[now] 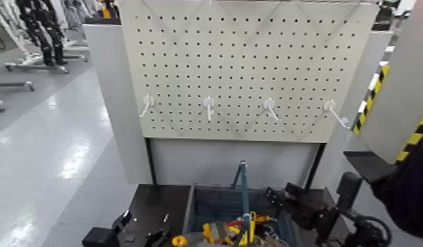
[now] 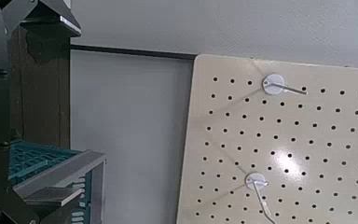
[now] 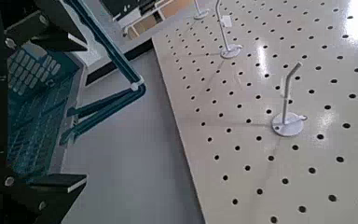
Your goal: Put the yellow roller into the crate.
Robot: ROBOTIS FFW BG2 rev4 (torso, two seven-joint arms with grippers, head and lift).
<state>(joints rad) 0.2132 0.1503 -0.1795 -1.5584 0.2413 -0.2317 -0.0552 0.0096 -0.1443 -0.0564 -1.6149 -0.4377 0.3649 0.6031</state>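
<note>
Right gripper (image 1: 280,195) open over the crate (image 1: 200,207), beside its handle (image 1: 244,190). Left gripper (image 1: 132,223) open, empty, left of crate.

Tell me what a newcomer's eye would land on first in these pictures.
The big white pegboard fills the middle of the head view, with four white hooks in a row, all bare, such as one hook. Below it sits the crate with its tall centre handle bar, yellow and orange tools heaped inside. The right claw hangs at the crate's right edge; the left claw sits low to the crate's left.
</note>
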